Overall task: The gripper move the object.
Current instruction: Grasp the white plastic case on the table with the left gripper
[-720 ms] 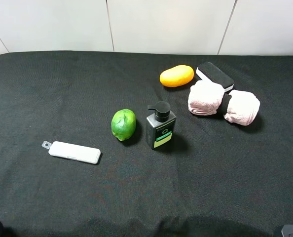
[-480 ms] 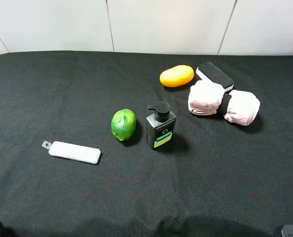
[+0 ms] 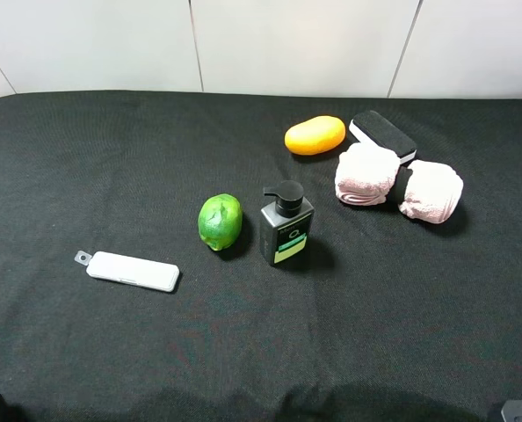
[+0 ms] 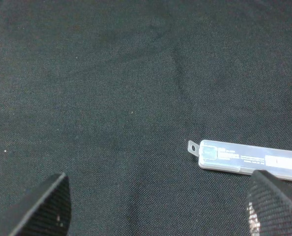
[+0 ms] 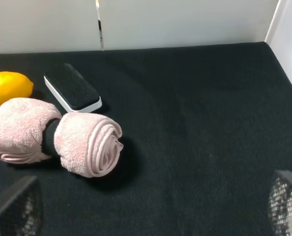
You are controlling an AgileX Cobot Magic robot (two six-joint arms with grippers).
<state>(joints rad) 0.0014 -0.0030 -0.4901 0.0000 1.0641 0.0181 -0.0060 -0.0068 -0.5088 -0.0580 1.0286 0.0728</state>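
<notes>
Exterior high view shows nothing has shifted: the slim flat white plastic bar (image 3: 131,271) still lies front-left of the round green lime (image 3: 220,221), and the left wrist view shows the black-fingered left gripper (image 4: 158,196) spread wide and empty, so the move is not yet begun.

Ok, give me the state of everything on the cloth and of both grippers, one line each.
white bar, lying flat, untouched.
left gripper, open, empty, not yet at the bar.
right gripper, open, empty.
lime, whole, beside the bottle, not touching it.
pump bottle, standing, pump cap on.
orange fruit, whole, lying on its side.
eraser block, flat, black face up.
pink towel, rolled, dark band round its middle.
</notes>
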